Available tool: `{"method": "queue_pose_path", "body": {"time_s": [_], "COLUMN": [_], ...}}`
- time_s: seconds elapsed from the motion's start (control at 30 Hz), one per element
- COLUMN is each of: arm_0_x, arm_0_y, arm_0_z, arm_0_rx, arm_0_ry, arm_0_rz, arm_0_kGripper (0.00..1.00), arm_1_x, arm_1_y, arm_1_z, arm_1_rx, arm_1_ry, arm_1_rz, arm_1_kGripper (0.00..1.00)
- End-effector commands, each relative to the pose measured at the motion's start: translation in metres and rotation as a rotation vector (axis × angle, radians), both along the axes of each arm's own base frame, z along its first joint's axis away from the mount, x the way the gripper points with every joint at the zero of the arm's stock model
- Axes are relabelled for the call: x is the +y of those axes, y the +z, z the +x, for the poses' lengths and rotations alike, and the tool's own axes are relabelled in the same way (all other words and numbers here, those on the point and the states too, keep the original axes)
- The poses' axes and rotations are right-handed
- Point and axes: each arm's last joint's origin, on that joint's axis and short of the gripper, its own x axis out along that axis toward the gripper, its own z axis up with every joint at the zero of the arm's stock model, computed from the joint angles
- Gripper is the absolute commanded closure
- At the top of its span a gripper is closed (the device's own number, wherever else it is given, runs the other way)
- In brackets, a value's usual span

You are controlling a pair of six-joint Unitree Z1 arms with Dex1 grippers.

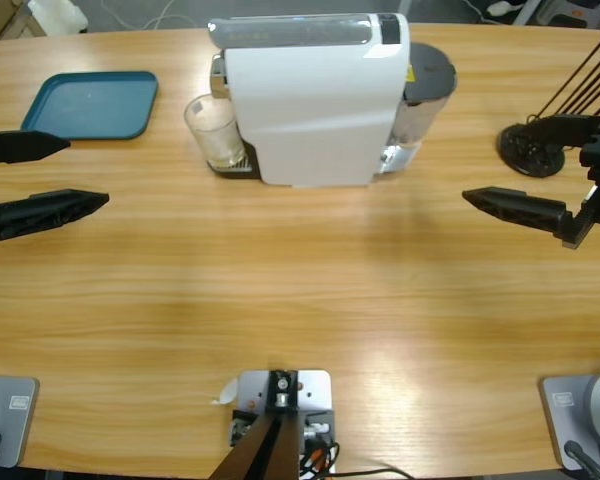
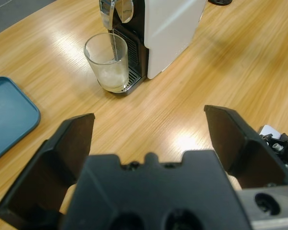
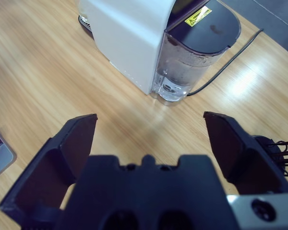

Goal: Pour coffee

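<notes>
Only one sign to be found: a yellow warning label (image 3: 198, 16) with a black triangle and lines of black print, stuck on the dark lid of the water tank (image 3: 187, 72) at the back of the white coffee machine (image 3: 127, 33). Print too small to be read; in the high view, seen merely as a yellow sliver (image 1: 412, 72) at the edge of the same lid. No other text, brand, number or sign legible on anything else.
</notes>
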Motion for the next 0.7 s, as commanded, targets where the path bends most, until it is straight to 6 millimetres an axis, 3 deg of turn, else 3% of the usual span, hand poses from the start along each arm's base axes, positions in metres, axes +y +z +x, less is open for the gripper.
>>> {"method": "queue_pose_path", "body": {"time_s": [0.03,0.7], "arm_0_x": [0.0035,0.0009], "arm_0_y": [-0.0088,-0.0122], "arm_0_z": [-0.0016,0.0026], "arm_0_rx": [-0.001,0.014], "arm_0_ry": [0.007,0.005], "arm_0_rz": [0.026,0.045], "arm_0_kGripper": [0.0,0.0], "arm_1_x": [0.0018,0.0037], "arm_1_y": [-0.0099,-0.0118], "arm_1_z": [0.0006,0.0024], "arm_1_rx": [0.036,0.043], "arm_1_ry": [-0.012,-0.011], "arm_1_rz": [-0.038,-0.043], "arm_1_kGripper": [0.0,0.0]}}
